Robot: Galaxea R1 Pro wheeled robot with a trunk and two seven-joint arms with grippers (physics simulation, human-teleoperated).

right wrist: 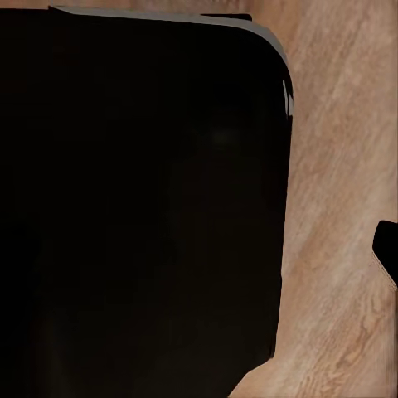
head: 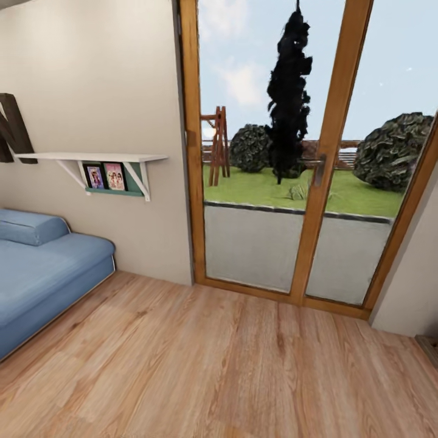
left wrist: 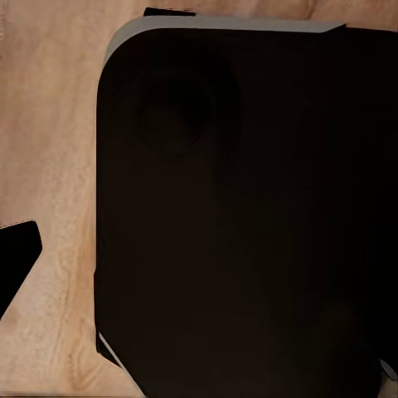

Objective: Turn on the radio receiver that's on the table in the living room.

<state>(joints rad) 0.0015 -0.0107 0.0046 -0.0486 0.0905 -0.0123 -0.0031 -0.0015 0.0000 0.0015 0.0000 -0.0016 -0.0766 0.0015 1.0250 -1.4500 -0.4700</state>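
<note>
Wooden floorboards (head: 213,371) lie closest to the head camera, running bare from the lower edge of the picture up to the wall. Neither the radio receiver nor the coffee table can be seen from here, so where the radio sits cannot be told; the robot looks to be still on its way through the room.

Judging by that, the step in hand is finding the table. It would go best by turning the base slowly away from the glass door (head: 292,182), keeping the head angled down enough to catch a low tabletop, and leaving the arms tucked until the red radio comes into sight.

Outward from the floor, a blue sofa (head: 42,274) stands along its left edge against the wall. Above the sofa a white shelf (head: 91,158) carries small framed photos (head: 104,176). The wood-framed door gives onto a lawn with a dark tree and bushes.

Both wrist cameras look down on something the head camera misses: a large dark rounded body (left wrist: 249,224), probably the robot's own base, with pale floor beside it. A dark tip (left wrist: 18,253) at the edge of the left wrist picture, and a similar one (right wrist: 386,249) in the right, may be fingers. How far either claw stands open, or whether it holds anything, I cannot tell.
</note>
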